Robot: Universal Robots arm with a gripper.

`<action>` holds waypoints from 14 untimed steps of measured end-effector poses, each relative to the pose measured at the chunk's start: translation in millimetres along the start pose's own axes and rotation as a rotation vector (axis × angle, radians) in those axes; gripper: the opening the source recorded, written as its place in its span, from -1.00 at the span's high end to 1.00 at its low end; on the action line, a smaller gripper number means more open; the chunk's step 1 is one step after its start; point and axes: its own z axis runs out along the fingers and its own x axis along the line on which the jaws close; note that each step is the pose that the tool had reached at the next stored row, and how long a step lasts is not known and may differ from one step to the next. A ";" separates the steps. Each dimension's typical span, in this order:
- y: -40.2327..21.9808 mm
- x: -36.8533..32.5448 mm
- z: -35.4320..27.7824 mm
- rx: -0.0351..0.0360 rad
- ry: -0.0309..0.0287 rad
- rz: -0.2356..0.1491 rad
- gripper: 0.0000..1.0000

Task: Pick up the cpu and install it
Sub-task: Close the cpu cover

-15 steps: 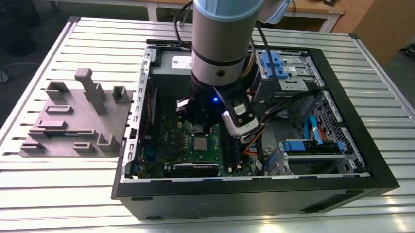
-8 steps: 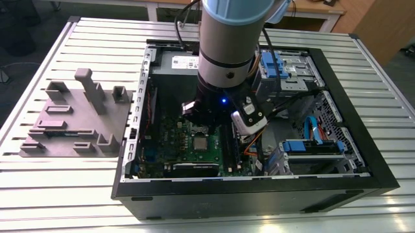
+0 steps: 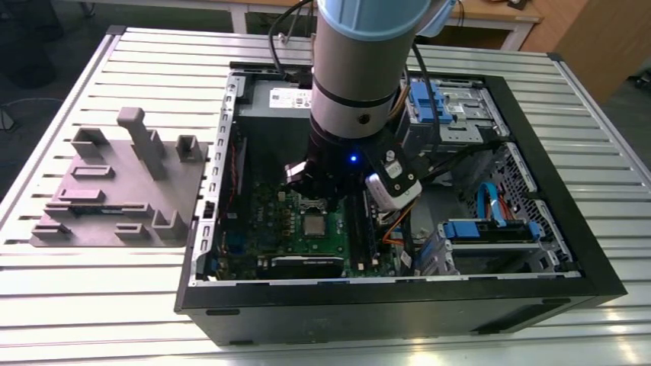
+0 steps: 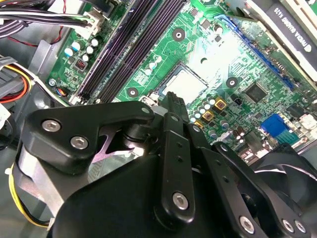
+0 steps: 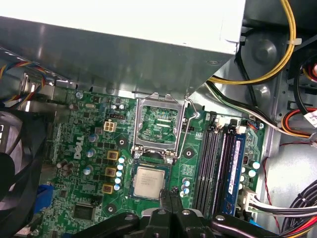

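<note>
The small flat square chip with a silver-grey metal top, the cpu, lies in its socket on the green motherboard. It lies flat with the metal top facing up. Being square, it shows no long axis. Its edges run parallel to the socket frame and to the black memory slots beside it.

The hinged silver socket bracket stands open, tilted up from the socket edge nearest the large grey power supply box. The cpu is uncovered.

The black two-finger gripper hangs over the board with its fingertips pressed together and nothing between them. The tips sit just beside the cpu corner on the memory-slot side. Contact with the chip cannot be determined. In the second wrist view the gripper points down at the board next to the cpu.

In the exterior view the arm reaches down into the open black computer case, which lies on a slatted metal table. A grey moulded parts fixture stands on the table towards the exterior view's left.
</note>
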 end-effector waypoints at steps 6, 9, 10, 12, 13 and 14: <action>0.0 0.0 0.0 0.0000 0.0000 0.000 0.80; 0.0 0.0 0.0 0.0000 0.0000 0.000 0.80; 0.0 0.0 0.0 -0.0001 0.0000 0.000 0.80; 0.0 0.0 0.0 0.0001 0.0002 -0.005 0.80; 0.0 0.0 0.0 0.0000 0.0003 -0.011 0.80; 0.0 0.0 0.0 0.0000 0.0005 -0.018 0.80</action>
